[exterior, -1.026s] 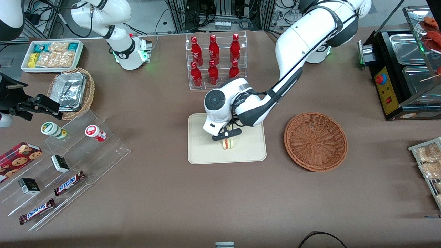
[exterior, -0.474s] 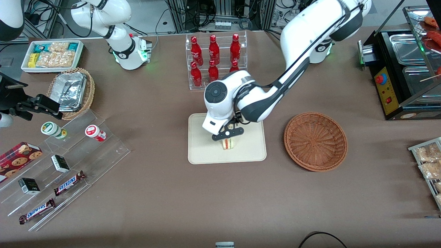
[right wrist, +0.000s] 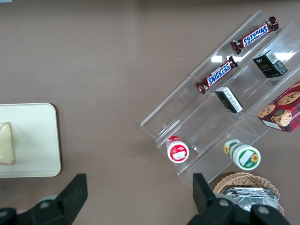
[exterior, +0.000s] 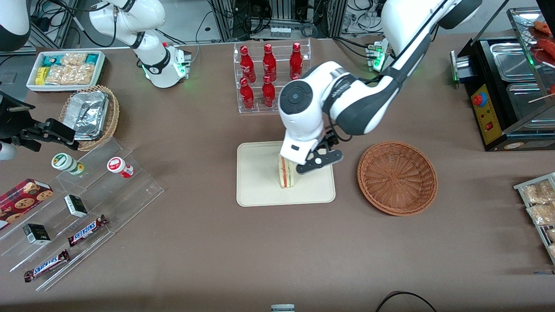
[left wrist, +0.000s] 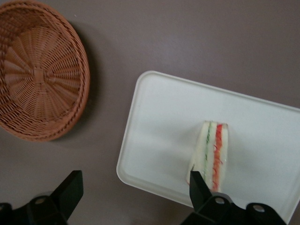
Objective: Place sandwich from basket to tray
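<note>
— Since a second ago the left arm's black two-finger gripper [exterior: 318, 161] has lifted off the small triangular sandwich of pale bread with red and green filling [exterior: 286, 172] and drawn back toward the round reddish-brown woven wicker basket [exterior: 397, 177]. Does the sandwich stay where it was?

— Yes, it stands on its edge in the same spot on the flat cream-beige rectangular tray [exterior: 260, 190], near the middle of the front picture, a little below centre. Nothing grips it now.

— And the gripper's fingers?

— Spread wide and holding nothing. In the wrist view one black fingertip [left wrist: 197, 185] shows just in front of the sandwich [left wrist: 213, 154], and the other is well apart from it, over bare brown tabletop near the basket [left wrist: 40, 70]. The tray [left wrist: 159, 122] lies beside the basket without touching it.

— Where does the gripper hang in the front picture?

— Above the tray's edge on the basket's side, just beside the sandwich, right of centre.

— What surrounds them?

— Farther from the front camera than the tray, upper middle of the picture, is a clear acrylic rack of red bottles [exterior: 269, 73]. At the lower left, a clear stepped display with Snickers bars [exterior: 86, 229] stands toward the parked arm's end of the table.
</note>
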{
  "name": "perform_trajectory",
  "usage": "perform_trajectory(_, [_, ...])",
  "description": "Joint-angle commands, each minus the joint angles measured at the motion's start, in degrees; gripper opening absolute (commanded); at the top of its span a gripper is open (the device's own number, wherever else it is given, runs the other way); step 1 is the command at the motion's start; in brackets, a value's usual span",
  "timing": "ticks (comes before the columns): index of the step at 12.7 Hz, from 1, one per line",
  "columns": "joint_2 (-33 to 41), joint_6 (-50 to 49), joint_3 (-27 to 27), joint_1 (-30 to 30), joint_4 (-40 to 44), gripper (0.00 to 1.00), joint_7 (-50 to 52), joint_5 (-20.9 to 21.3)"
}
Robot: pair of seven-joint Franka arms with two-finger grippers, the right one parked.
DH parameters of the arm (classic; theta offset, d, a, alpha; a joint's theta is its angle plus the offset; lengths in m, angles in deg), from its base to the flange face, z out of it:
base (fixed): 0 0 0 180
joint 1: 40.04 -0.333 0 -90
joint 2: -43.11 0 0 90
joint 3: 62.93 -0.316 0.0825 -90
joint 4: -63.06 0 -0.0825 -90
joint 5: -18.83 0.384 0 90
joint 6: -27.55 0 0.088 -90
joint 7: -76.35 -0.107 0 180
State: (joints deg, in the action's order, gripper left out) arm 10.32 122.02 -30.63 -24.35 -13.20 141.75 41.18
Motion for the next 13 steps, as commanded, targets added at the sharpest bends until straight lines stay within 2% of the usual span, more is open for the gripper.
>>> perform_trajectory(1, [3.25,-2.96,-0.13,-3.81,-3.01,1.00,-6.41,-1.08])
perform_trajectory(7, [6.41,-2.90,0.23,-11.38,-6.62,1.00,-12.14,-1.52])
perform_trajectory(8, [7.81,-2.90,0.23,-13.30,-7.93,1.00,-14.41,-3.26])
perform_trajectory(11, [20.88,0.17,-0.30,-19.63,-20.29,1.00,-29.15,-11.43])
perform_trajectory(13, [26.52,-1.39,-0.39,-23.85,-24.10,1.00,-38.64,-14.26])
